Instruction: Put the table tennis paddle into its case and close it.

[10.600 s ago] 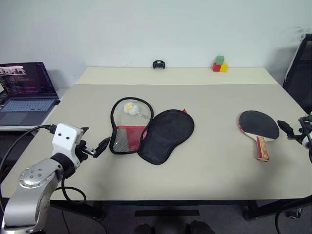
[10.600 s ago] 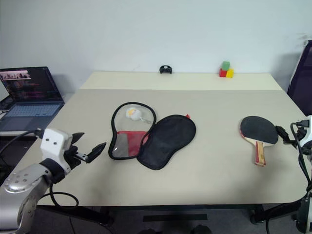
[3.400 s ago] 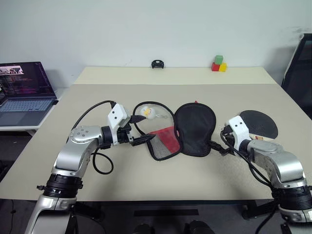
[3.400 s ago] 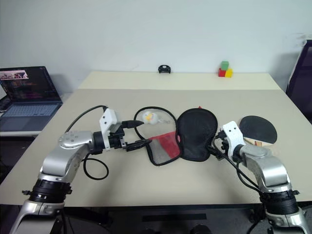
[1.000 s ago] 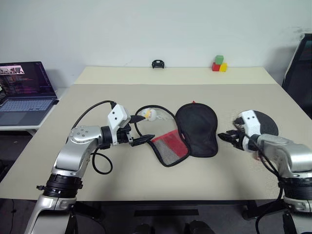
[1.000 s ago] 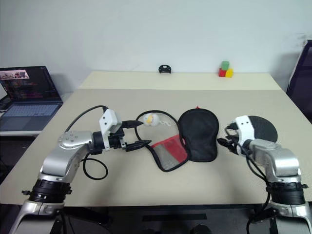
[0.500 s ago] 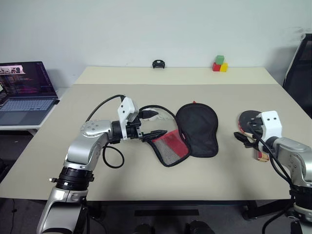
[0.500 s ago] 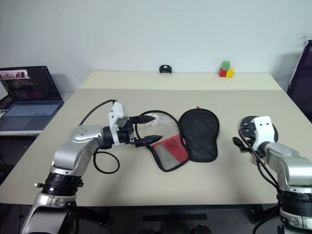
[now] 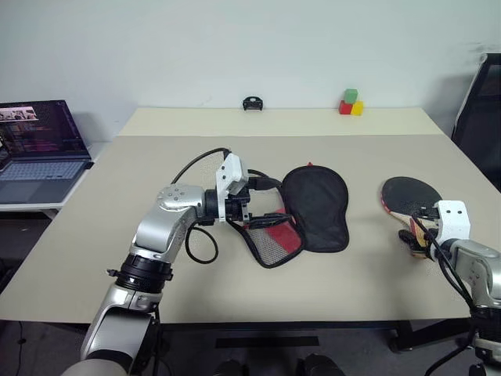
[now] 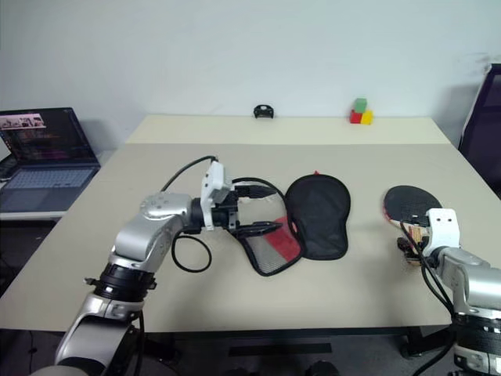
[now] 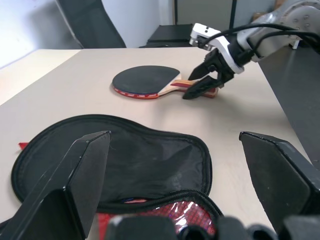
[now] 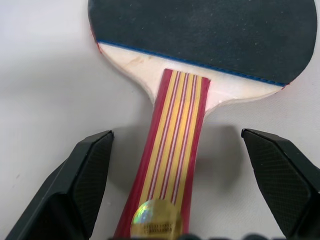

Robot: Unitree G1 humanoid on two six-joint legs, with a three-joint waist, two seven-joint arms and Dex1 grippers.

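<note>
Left eye view: a beige table (image 9: 156,313) carries the whole job, still at an early stage. At centre lies the case (image 9: 315,209), unzipped and spread flat, its black half to the right and its red-and-mesh half (image 9: 272,237) to the near left, with a small pale object (image 10: 247,191) inside it on the far side. Nothing else is inside the case yet.

Well apart from it, near the table's right edge, the table tennis paddle (image 9: 412,196) lies flat, black blade to the far side, striped handle (image 12: 172,150) pointing toward the robot. The right gripper (image 12: 187,197) sits low over that handle, fingers spread wide to either side of it and gripping nothing; contact with the wood cannot be made out. The left gripper (image 9: 266,204) hovers at the case's left edge, jaws also wide and empty, over the mesh half.

Judged from this layout, only the approach is done. Left to do: close on the handle, lift, carry the paddle left to the case, seat it, fold the halves over, and run the zip shut. A laptop (image 9: 39,149) sits far left; coloured blocks (image 9: 351,103) at the far edge.
</note>
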